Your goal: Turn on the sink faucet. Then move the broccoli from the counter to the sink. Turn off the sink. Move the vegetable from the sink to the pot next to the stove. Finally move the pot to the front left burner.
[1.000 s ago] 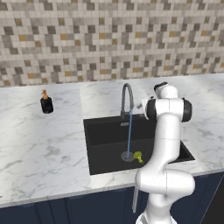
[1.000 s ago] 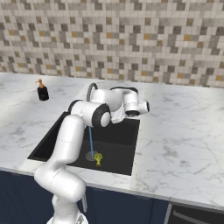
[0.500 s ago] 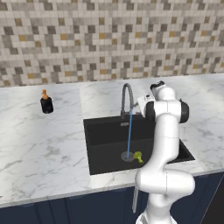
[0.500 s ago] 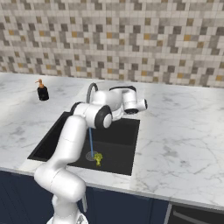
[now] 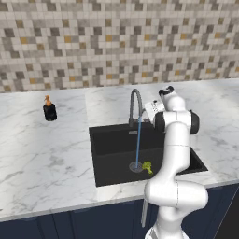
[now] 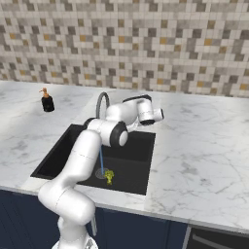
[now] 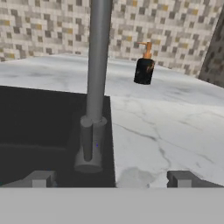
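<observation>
The gripper (image 7: 111, 178) has its jaws spread wide and holds nothing, close in front of the base of the faucet (image 7: 97, 83), not touching it. The faucet stands upright behind the sink (image 5: 112, 140), its spout arching forward over the basin, a thin blue stream falling to the drain. The broccoli (image 5: 147, 167) lies on the sink floor just beside the drain. A soap bottle (image 5: 49, 109) stands on the counter (image 5: 42, 154), well apart to the left.

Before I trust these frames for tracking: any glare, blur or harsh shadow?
Left base view: flat, even light, no glare; the broccoli is small and soft. Right base view: the same, the sink uniformly dark. Hand view: the sink faucet looms large with soft edges.
</observation>
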### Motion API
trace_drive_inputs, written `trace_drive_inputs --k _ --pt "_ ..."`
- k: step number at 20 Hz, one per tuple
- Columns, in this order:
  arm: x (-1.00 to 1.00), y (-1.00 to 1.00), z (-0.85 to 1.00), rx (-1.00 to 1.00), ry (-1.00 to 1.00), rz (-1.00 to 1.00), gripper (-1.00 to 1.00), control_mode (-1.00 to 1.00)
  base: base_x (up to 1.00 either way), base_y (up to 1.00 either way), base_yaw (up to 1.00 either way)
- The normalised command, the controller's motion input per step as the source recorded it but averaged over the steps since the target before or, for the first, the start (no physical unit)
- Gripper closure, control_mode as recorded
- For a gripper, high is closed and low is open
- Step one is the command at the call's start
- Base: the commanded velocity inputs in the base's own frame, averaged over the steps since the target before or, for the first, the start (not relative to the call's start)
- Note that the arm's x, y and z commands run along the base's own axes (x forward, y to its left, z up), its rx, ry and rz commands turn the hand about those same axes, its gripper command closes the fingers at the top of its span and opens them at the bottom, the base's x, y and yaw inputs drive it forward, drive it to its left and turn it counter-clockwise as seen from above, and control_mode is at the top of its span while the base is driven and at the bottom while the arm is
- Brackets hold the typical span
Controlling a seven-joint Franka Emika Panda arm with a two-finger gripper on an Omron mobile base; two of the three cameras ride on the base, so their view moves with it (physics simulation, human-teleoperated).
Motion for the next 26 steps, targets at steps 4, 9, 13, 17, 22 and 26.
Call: trace_drive_inputs --k 4,9,13,17,22,26 --pt "0.0 0.19 -0.04 0.0 0.0 0.07 -1.0 -1.0 0.0 0.0 0.0" --pt "0.0 0.25 -0.03 0.0 0.0 0.06 -1.0 -1.0 0.0 0.0 0.0" --pt "0.0 0.28 -0.04 0.0 0.0 0.05 -1.0 -1.0 0.0 0.0 0.0" --pt "0.0 0.29 -0.02 0.0 0.01 0.05 -1.0 -1.0 0.0 0.0 0.0" --pt "0.0 0.31 0.0 0.0 0.01 0.04 -1.0 -1.0 0.0 0.0 0.0" --pt "0.0 0.29 0.0 0.0 0.0 0.01 -1.0 -1.0 0.0 0.0 0.0"
